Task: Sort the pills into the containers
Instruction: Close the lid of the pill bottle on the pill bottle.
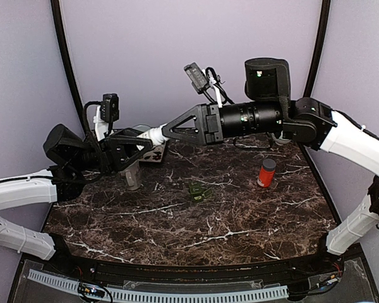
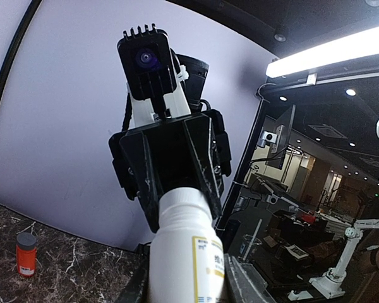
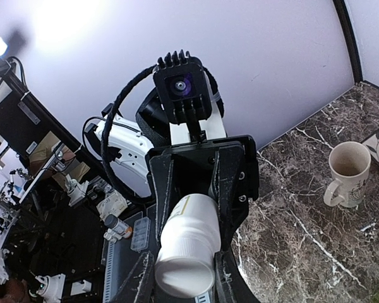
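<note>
A white pill bottle (image 1: 153, 134) with a yellow-edged label hangs in the air between both arms, above the left back of the marble table. My left gripper (image 1: 144, 141) is shut on the bottle's body (image 2: 188, 252). My right gripper (image 1: 167, 131) is shut on its white cap (image 3: 186, 262), with one finger on each side. In the left wrist view the right arm's black fingers (image 2: 205, 167) surround the cap. In the right wrist view the left gripper holds the far end. An orange bottle (image 1: 266, 172) with a grey cap stands at the right. No loose pills show.
A small green container (image 1: 200, 191) lies near the table's middle. A beige mug (image 1: 132, 177) stands under the left arm, and it also appears in the right wrist view as the mug (image 3: 348, 169). A patterned tray (image 1: 155, 154) sits behind it. The orange bottle (image 2: 26, 254) is upright.
</note>
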Available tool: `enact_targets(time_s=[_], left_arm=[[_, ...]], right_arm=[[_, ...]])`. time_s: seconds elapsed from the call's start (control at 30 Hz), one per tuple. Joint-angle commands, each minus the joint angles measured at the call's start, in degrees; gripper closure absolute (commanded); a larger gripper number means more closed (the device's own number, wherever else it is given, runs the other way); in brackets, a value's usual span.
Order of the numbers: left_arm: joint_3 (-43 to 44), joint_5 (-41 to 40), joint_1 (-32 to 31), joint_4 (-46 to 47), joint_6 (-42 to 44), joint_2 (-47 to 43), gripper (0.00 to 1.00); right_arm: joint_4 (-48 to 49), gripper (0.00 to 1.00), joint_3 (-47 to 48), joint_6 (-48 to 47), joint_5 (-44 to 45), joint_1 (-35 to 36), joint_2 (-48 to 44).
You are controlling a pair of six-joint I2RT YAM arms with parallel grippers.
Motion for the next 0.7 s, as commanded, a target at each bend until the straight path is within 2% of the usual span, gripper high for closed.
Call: enact_targets(time_s=[0.0, 0.67], left_arm=[[1.8, -2.63, 0.3, 1.41, -0.75, 0.9, 1.0], [3.43, -1.02, 0.3, 0.02, -0.56, 1.29, 1.0]], right_arm=[[-0.81, 0.72, 0.54, -1.06, -1.97, 1.86, 0.54], [-8.82, 0.73, 6.96, -5.25, 3.69, 4.26, 6.28]])
